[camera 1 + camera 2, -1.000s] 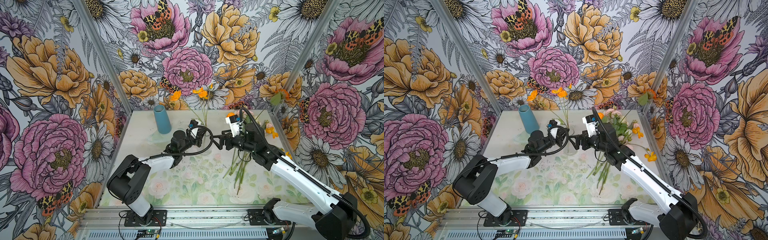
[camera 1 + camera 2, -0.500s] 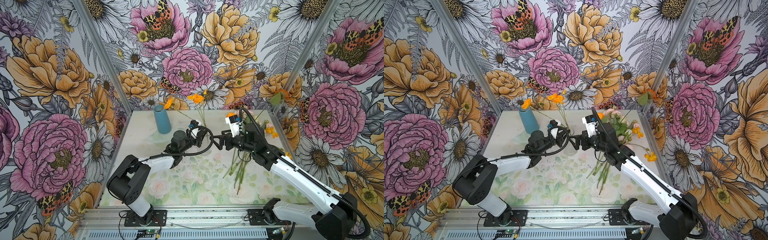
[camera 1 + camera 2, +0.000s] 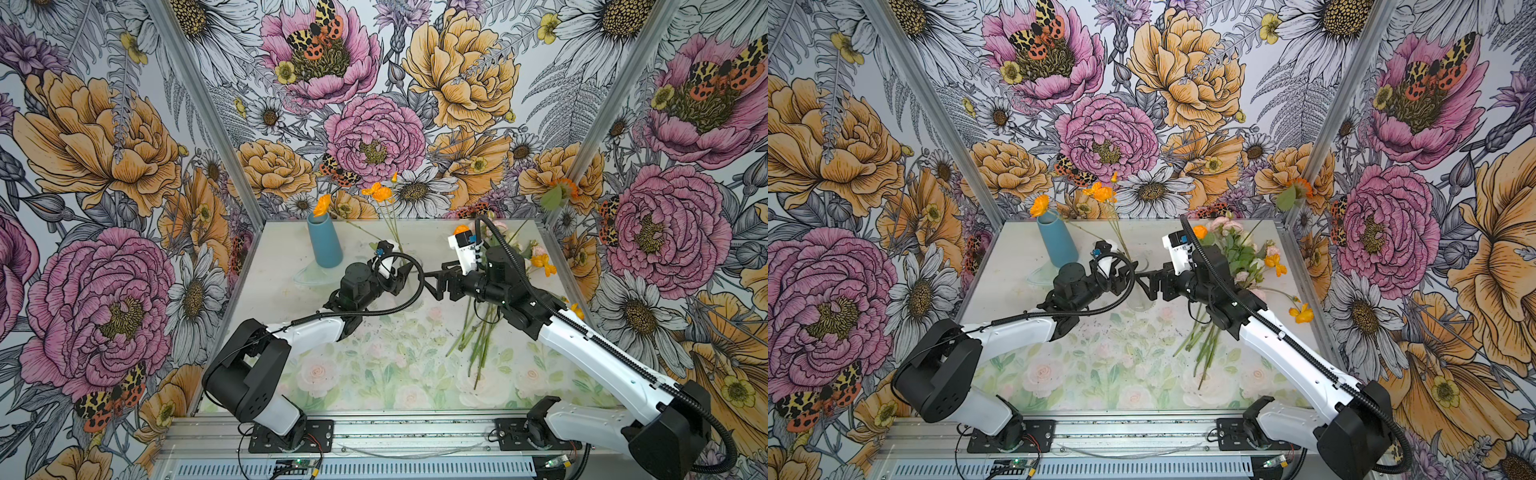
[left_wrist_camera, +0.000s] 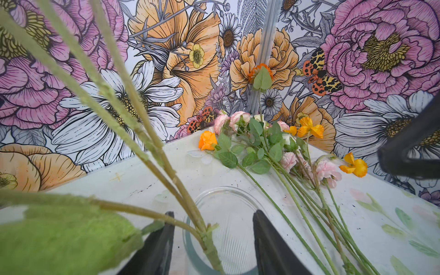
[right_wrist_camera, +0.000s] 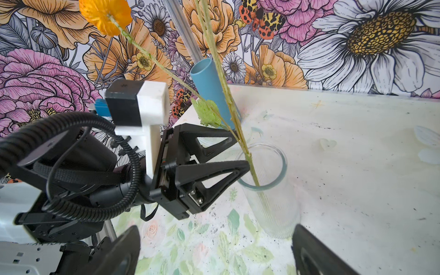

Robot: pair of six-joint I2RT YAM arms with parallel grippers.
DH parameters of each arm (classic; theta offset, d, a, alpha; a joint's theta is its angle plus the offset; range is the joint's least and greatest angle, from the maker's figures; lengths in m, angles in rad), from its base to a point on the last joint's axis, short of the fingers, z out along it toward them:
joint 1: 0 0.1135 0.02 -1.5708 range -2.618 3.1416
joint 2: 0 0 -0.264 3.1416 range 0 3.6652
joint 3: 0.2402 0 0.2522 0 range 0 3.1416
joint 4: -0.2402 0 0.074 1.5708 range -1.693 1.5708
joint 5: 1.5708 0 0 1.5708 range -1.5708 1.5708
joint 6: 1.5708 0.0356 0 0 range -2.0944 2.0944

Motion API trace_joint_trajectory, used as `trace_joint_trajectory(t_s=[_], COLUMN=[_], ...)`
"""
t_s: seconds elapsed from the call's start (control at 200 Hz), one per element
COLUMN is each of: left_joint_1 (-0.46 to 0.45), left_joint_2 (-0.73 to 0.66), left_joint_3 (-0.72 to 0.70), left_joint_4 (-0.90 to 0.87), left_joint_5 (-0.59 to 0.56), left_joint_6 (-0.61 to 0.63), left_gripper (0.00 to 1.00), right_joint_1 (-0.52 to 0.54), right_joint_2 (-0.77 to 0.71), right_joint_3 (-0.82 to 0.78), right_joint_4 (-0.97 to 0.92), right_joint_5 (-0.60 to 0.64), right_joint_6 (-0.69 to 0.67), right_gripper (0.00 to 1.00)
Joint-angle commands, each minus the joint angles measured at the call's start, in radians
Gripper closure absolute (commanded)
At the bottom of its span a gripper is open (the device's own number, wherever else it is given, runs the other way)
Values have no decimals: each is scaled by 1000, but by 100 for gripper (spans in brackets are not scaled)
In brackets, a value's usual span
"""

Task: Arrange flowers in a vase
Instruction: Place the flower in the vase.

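The left end effector stands open, a jaw on either side of the orange-headed stems that lean in the clear glass vase, mid-frame in both top views. The right end effector, jaws wide, holds nothing and sits close beside the glass. A careless retreat could snag a leaf and drag a stem out — or tip the vase. The other flowers lie right of centre on the counter.
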Motion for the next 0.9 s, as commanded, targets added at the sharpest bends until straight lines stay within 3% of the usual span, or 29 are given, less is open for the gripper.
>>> trace_joint_trajectory(t_s=[0.0,0.32,0.53,0.896], left_joint_1=[-11,-17,-31,-53], left_joint_2=[-26,-23,-28,-58], left_joint_3=[-14,1,73,19], left_joint_4=[-15,-63,-287,-286], left_joint_5=[-31,88,50,17], left_joint_6=[-2,37,104,130], left_gripper=[41,32,15,1], right_joint_1=[9,11,10,11], right_joint_2=[2,-4,-5,7], right_joint_3=[29,21,20,20], right_joint_4=[12,11,12,14], right_joint_5=[-2,0,-1,16], right_joint_6=[-20,-24,-26,-30], right_gripper=[1,0,0,1])
